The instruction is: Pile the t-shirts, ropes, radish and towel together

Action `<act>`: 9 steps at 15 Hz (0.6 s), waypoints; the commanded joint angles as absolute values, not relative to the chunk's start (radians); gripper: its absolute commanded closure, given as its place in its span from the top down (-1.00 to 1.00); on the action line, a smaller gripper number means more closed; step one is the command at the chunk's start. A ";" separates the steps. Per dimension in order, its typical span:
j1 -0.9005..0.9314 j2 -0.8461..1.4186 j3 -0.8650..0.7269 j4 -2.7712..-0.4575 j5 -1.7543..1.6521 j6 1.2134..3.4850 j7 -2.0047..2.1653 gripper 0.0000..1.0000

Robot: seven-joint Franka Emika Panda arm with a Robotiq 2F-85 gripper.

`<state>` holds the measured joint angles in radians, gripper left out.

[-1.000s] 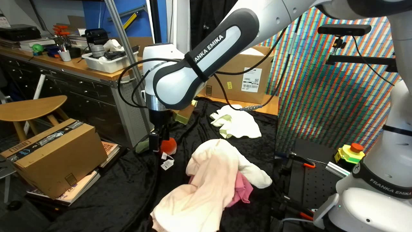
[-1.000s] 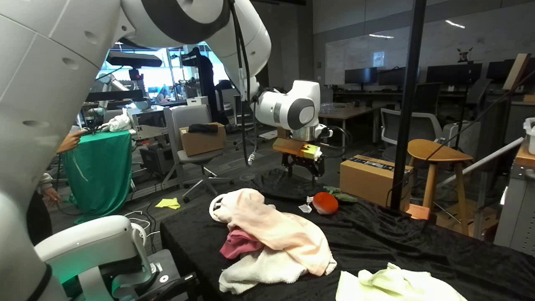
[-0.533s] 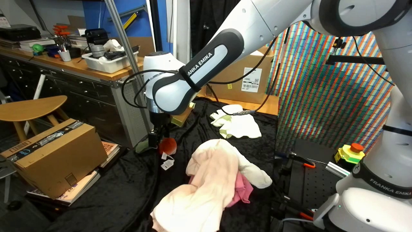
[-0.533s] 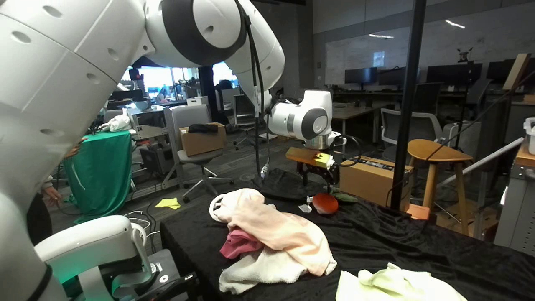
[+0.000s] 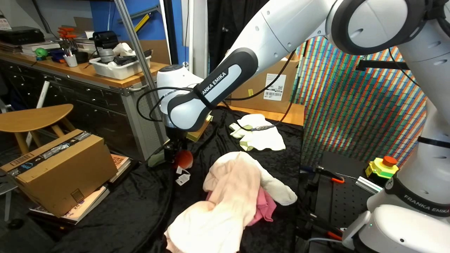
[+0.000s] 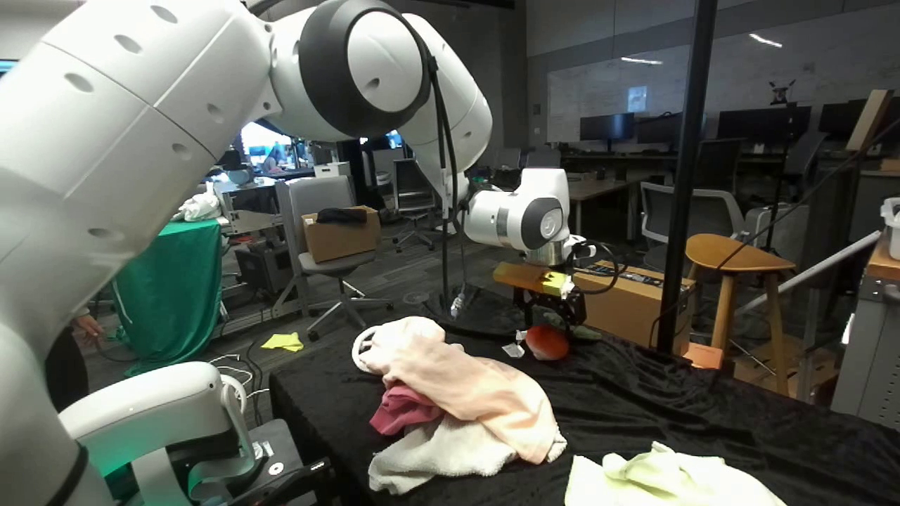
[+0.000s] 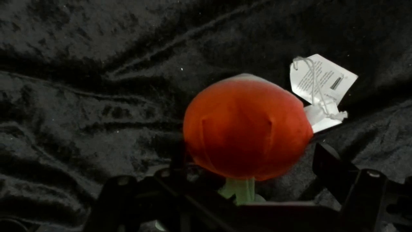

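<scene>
A plush red radish (image 7: 248, 129) with green leaves and a white tag lies on the black cloth; it shows in both exterior views (image 5: 185, 160) (image 6: 547, 342). My gripper (image 6: 548, 327) is open just above the radish, its fingers on either side; in the wrist view (image 7: 252, 158) a gap shows at the right finger. A peach shirt-like cloth (image 5: 228, 200) lies over a pink cloth (image 6: 402, 410) and a fluffy white towel (image 6: 443, 457) in a heap. A pale green-white cloth (image 5: 263, 135) lies apart. I cannot make out any ropes.
A black velvet cloth (image 5: 133, 207) covers the table. A cardboard box (image 5: 63, 172) stands on books beyond the table edge. A large carton (image 5: 267, 84) stands at the back. A dark upright pole (image 6: 682, 176) rises near the table edge.
The arm has moved down, bringing the open gripper from above to around the top of the radish. The radish and cloths have not moved.
</scene>
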<state>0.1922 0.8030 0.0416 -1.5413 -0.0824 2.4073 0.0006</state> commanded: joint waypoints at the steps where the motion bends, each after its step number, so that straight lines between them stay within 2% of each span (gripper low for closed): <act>1: 0.211 0.832 0.023 -1.485 -0.110 2.368 0.038 1.00; 2: 0.211 0.836 0.022 -1.483 -0.112 2.370 0.043 1.00; 3: 0.210 0.839 0.021 -1.478 -0.113 2.365 0.047 0.50; 4: 0.209 0.841 0.021 -1.475 -0.113 2.360 0.048 0.45; 9: 0.206 0.833 0.024 -1.471 -0.110 2.330 0.051 -0.28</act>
<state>0.1957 0.8211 0.0344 -1.5116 -0.0943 2.3640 0.0280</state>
